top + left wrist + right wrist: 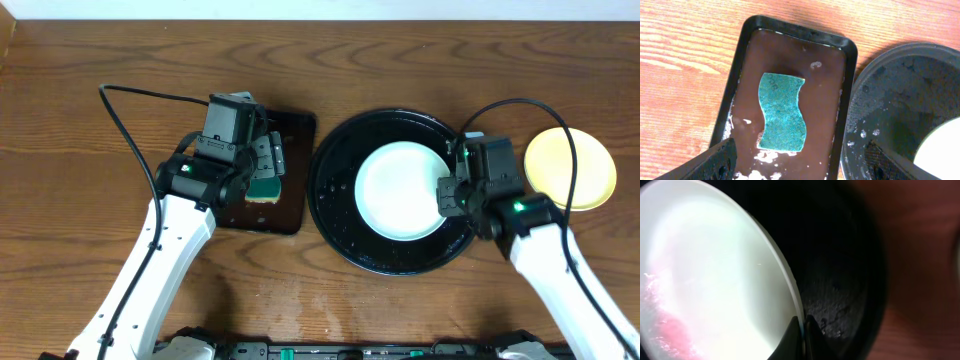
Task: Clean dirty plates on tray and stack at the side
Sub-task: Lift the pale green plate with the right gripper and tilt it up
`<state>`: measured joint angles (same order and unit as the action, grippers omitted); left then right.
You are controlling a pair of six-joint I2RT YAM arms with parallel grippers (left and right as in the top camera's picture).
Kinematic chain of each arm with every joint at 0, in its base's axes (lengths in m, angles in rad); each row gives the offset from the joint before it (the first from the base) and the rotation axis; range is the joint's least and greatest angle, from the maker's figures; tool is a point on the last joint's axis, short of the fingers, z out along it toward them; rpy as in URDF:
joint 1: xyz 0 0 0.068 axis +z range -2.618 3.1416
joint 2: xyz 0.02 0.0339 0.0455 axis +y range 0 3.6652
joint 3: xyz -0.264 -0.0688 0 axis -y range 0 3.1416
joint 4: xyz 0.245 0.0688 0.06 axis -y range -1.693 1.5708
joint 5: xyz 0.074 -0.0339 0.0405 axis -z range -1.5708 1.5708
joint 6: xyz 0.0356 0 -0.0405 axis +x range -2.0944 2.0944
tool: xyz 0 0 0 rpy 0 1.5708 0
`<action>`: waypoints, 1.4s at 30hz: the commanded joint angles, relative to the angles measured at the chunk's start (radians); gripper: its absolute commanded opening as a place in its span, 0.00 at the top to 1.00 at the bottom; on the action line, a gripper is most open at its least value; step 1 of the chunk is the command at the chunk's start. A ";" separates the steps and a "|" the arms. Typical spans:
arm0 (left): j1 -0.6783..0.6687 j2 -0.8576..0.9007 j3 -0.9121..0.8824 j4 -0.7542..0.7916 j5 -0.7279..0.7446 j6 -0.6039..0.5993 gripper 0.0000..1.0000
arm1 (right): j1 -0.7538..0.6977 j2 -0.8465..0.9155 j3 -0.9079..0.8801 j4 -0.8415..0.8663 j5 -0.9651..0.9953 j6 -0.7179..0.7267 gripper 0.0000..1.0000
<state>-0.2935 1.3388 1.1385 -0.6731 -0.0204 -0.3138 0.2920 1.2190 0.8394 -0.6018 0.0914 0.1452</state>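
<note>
A pale mint-white plate (400,190) is held up above the round black tray (340,215). My right gripper (447,193) is shut on the plate's right rim; the right wrist view shows the fingers (801,337) pinching the rim of the plate (715,270), which has a pink-red smear at lower left. A pale yellow plate (570,168) lies on the table right of the tray. My left gripper (268,165) is open above a green sponge (782,112) in the rectangular dark tray (847,60). I see only these two plates.
The rectangular tray (295,215) holds brown water with white foam. The round tray (900,85) is wet with foam specks. Cables run from both arms over the wooden table (80,150).
</note>
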 commanded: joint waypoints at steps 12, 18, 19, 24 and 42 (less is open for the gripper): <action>0.003 0.001 0.025 -0.003 0.013 0.003 0.17 | 0.382 -0.100 0.018 0.092 0.724 -0.214 0.99; 0.003 0.001 0.025 -0.003 0.012 0.003 0.17 | 0.524 -0.100 0.018 0.093 0.859 -0.284 0.99; 0.003 0.001 0.025 -0.003 0.012 0.003 0.17 | 0.545 -0.100 0.018 0.094 0.877 -0.290 0.99; 0.002 0.001 0.025 -0.003 0.013 0.003 0.17 | 0.625 -0.100 0.018 0.094 0.957 -0.323 0.99; 0.003 0.001 0.025 -0.003 0.013 0.003 0.17 | 0.724 -0.100 0.018 0.090 1.122 -0.462 0.99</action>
<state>-0.2935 1.3392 1.1385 -0.6750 -0.0059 -0.3138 1.0065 1.1316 0.8394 -0.5121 1.1339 -0.2951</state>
